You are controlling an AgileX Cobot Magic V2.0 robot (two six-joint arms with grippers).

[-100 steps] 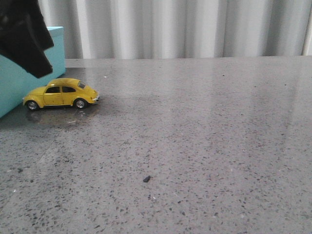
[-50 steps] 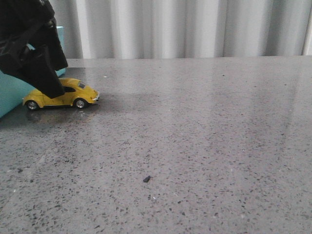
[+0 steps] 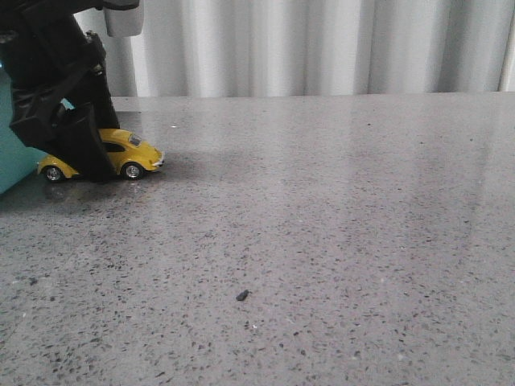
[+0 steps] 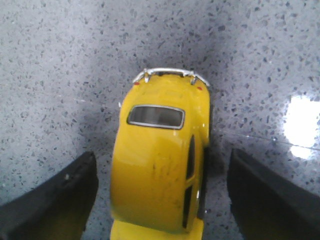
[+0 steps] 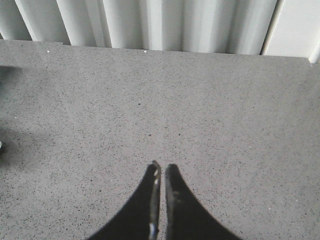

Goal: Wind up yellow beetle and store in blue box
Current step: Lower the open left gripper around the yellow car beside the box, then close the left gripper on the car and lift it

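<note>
The yellow beetle (image 3: pixel 131 153) stands on its wheels on the grey table at the far left, right beside the blue box (image 3: pixel 13 165), which is mostly hidden by my arm. My left gripper (image 3: pixel 87 163) is down over the car's middle and front. In the left wrist view the beetle (image 4: pixel 157 165) sits between the two open fingers (image 4: pixel 57 200), with a gap of table on each side and no contact. My right gripper (image 5: pixel 161 168) is shut and empty above bare table; it does not show in the front view.
A small dark speck (image 3: pixel 241 295) lies on the table towards the front. A white pleated curtain (image 3: pixel 322 48) hangs behind the table's far edge. A bright light reflection (image 4: pixel 302 125) lies on the table beside the car.
My left gripper has come down from above the box and now straddles the beetle. The beetle has not moved.
</note>
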